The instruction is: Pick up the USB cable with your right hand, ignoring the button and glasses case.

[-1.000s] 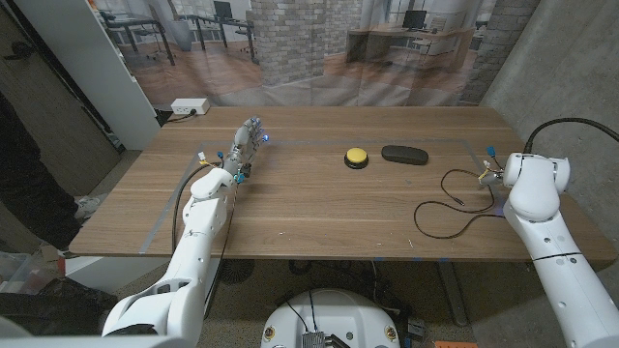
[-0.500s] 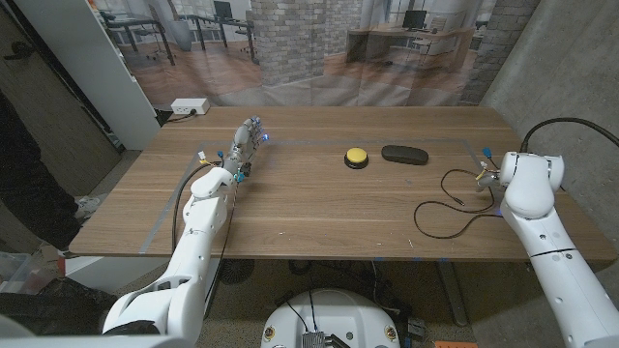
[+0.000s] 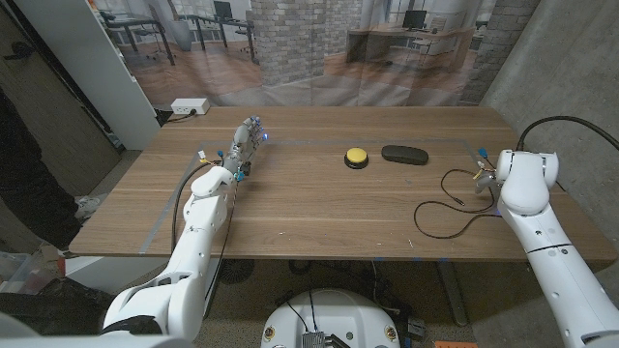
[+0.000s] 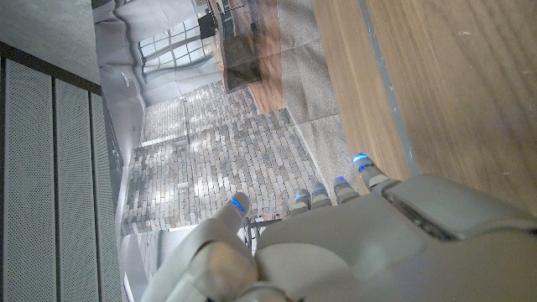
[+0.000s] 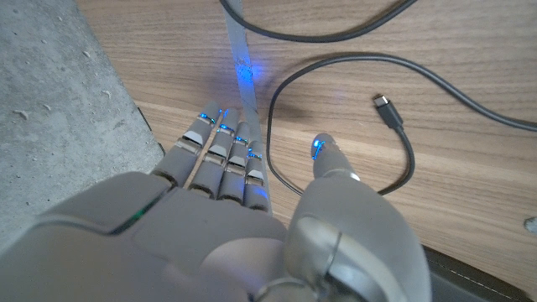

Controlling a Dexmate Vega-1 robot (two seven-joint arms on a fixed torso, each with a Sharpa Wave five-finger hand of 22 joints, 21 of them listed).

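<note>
Wooden and pale brown, the broad table (image 3: pixel 319 208) carries everything here. Across its right part sprawls the thin black USB cable (image 3: pixel 455 208), looped loosely on the boards, with its small metal-tipped plug (image 5: pixel 388 110) lying free on the wood. Farther back, near the middle, sits the dark oblong glasses case (image 3: pixel 404 154), and just beside it the round yellow button (image 3: pixel 356 156); both lie well apart from the cable's loops and from either hand.

The right hand (image 5: pixel 243 172) is poised just over the cable at the table's right edge. In the right wrist view its fingers (image 5: pixel 220 143) are straight and set close together, with the thumb (image 5: pixel 327 155) apart from them, and part of the cable's loop curves between thumb and fingers. Nothing is held (whether any fingertip touches the cable I cannot tell). The left hand (image 3: pixel 247 140) sits at the far left of the table, fingers stretched out with nothing in them, well away from all three things.

As I judge it, the task is barely begun: the approach looks largely made, the hand is over the right thing, but the cable lies wholly on the table. Closing on a strand and lifting it are both left to do.
</note>
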